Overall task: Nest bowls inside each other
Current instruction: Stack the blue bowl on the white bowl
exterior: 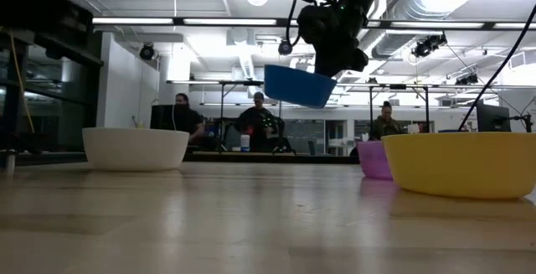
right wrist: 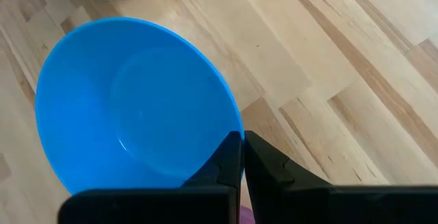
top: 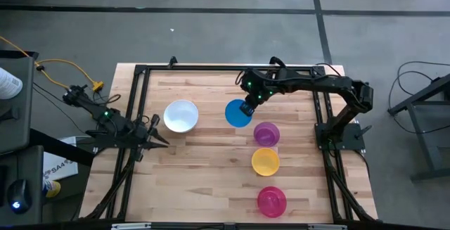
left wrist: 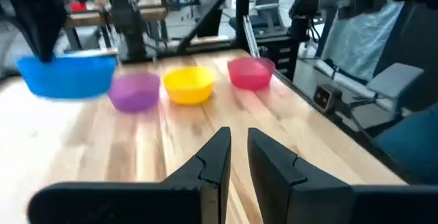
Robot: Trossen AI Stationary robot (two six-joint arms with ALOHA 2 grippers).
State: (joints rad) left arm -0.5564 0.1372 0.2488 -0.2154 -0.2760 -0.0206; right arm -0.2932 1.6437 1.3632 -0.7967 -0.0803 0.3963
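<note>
The white bowl (top: 181,115), the largest, sits upright on the worktop (top: 211,174), a likely base for the stack, with purple (top: 266,133), yellow (top: 265,161) and red-pink (top: 271,200) bowls in a row apart from it. The right hand (top: 247,107) is pinched tight on the rim of the blue bowl (top: 237,114), carrying it tilted above the worktop. These look like light, stiff, slick plastic, so a rim pinch suits; the left hand (top: 156,137) is moving near the white bowl, well above the worktop, fingers narrowly parted and empty.
</note>
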